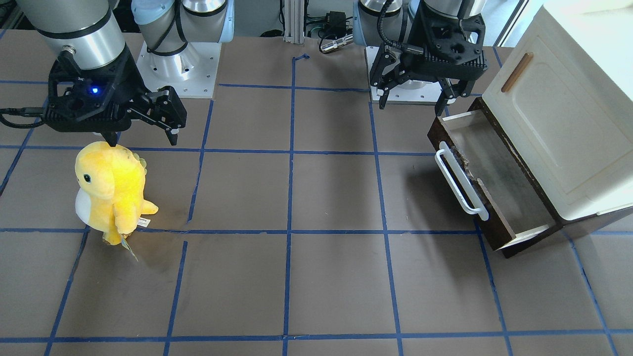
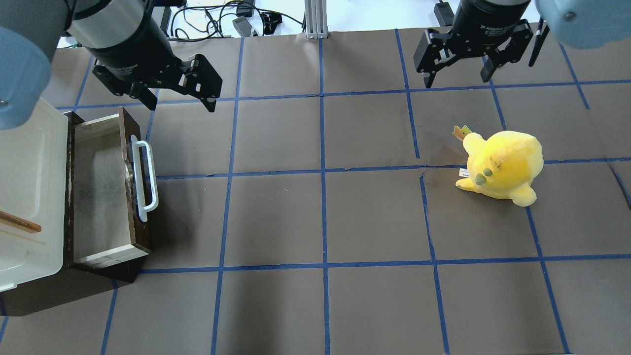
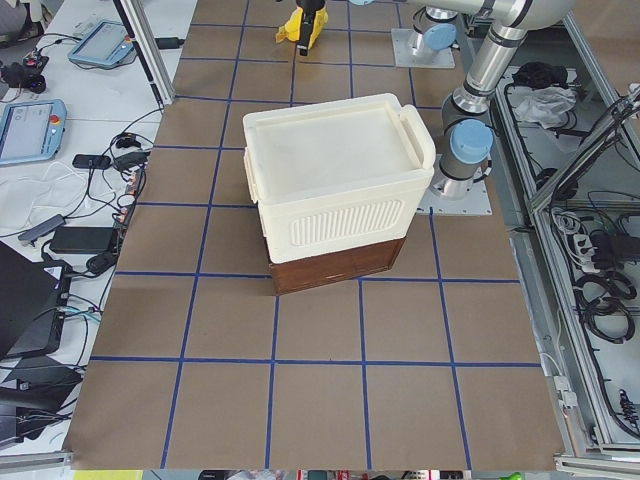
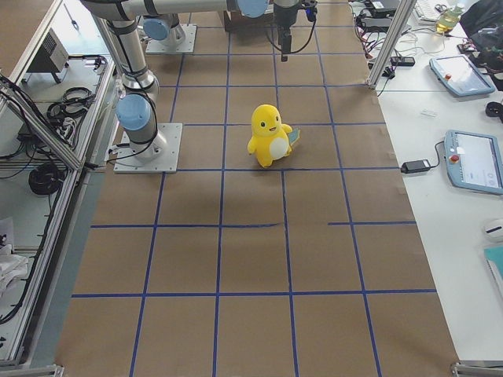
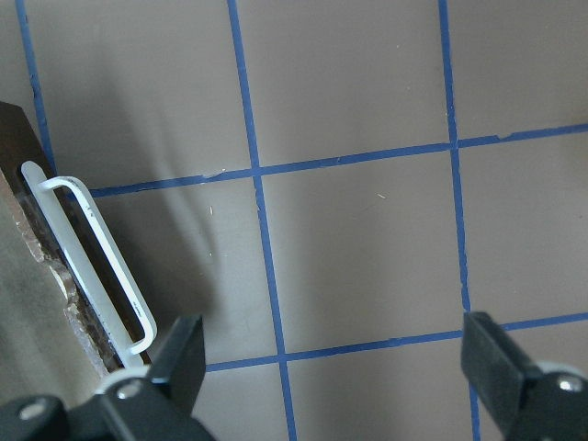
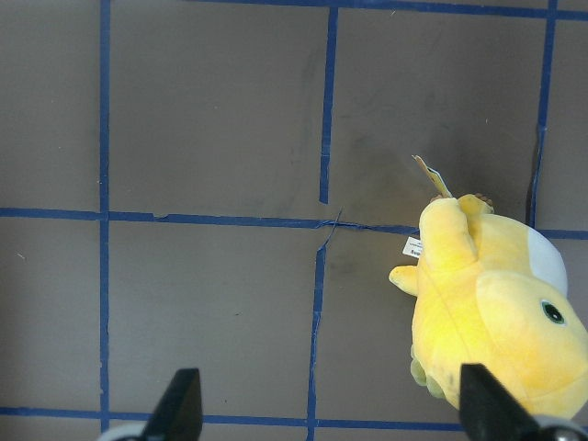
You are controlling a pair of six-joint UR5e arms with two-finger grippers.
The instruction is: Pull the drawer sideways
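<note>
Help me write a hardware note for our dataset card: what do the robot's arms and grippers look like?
Both arms are silver-grey tubes with pale blue joint caps. The left gripper and right gripper are black and two-fingered, with white lettering on each body. Black cables run to the wrists, and a blue light glows on the right wrist.

Drawer (image 2: pixel 96 187) out of cream cabinet (image 2: pixel 29 162); left gripper (image 2: pixel 180 104) spread near its corner; plush (image 2: pixel 503 165) well apart

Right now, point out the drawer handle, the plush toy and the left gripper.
white drawer handle (image 2: pixel 152 177), overhead view, middle of the bar
yellow plush toy (image 2: pixel 503 162), overhead view, top of its body
left gripper (image 2: pixel 181 104), overhead view, midway between fingertips
</note>
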